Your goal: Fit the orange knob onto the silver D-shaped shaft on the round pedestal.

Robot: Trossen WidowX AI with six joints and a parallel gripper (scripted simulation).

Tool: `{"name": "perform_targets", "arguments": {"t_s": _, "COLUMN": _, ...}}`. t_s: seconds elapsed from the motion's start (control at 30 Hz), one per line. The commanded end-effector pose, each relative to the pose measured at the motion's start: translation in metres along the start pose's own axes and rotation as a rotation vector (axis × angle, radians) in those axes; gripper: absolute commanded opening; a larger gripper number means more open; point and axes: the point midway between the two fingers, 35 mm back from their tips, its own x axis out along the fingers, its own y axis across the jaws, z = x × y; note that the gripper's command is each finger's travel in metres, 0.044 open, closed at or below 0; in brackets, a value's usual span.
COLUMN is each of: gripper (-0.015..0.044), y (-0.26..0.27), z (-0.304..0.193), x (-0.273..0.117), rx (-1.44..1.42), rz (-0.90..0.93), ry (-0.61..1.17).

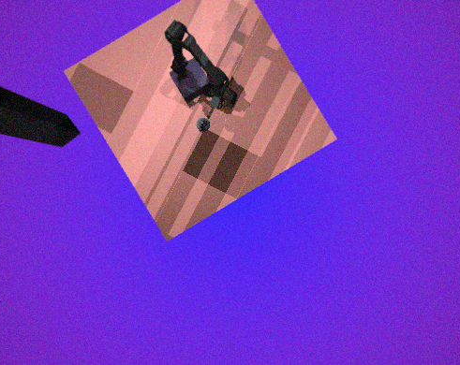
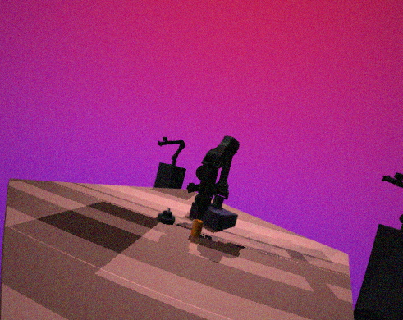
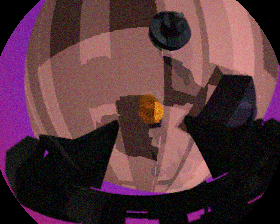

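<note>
Under a violet and magenta backdrop, the brown-and-pink striped tabletop (image 1: 192,206) (image 2: 217,287) (image 3: 76,85) holds the upright orange cylindrical knob (image 2: 197,228) (image 3: 150,109), apart from the dark round pedestal (image 1: 202,124) (image 2: 166,217) (image 3: 169,31); my black parallel-jaw gripper (image 3: 152,120) is spread, gripping nothing

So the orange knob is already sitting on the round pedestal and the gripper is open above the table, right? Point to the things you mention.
Not quite: the orange knob (image 1: 221,106) (image 2: 197,228) (image 3: 150,109) isn't on the round pedestal (image 1: 202,124) (image 2: 166,217) (image 3: 169,31); the exterior view shows it standing on the table (image 2: 234,295) beside the pedestal. The gripper (image 3: 152,120) is indeed open above the table.
</note>
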Motion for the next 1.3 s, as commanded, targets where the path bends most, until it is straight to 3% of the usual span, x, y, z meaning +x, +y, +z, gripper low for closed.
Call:
{"name": "perform_targets", "arguments": {"t_s": 0.0, "gripper": 0.0440, "y": -0.001, "z": 0.000, "x": 0.010, "rx": 0.002, "rz": -0.004, "ry": -0.004}}
{"name": "perform_targets", "arguments": {"t_s": 1.27, "gripper": 0.0440, "y": -0.001, "z": 0.001, "x": 0.067, "rx": 0.000, "rz": -0.005, "ry": -0.005}}
